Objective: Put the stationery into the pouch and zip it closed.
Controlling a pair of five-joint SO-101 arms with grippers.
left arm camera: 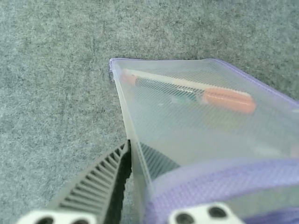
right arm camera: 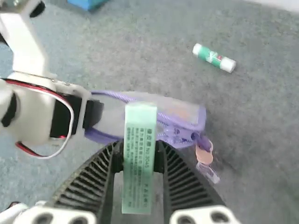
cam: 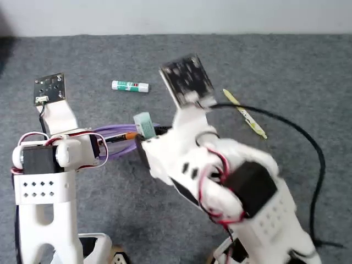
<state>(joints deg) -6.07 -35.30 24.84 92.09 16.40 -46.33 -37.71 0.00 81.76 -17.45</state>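
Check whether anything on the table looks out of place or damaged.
Nothing looks damaged or spilled. The glue stick and the yellow pen lie loose on the grey mat, apart from the pouch; the right pincer holds an eraser.

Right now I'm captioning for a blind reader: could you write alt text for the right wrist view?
The right pincer grips a pale green eraser over the purple mesh pouch, whose opposite end the left pincer holds. A green-and-white glue stick lies beyond on the grey carpet.
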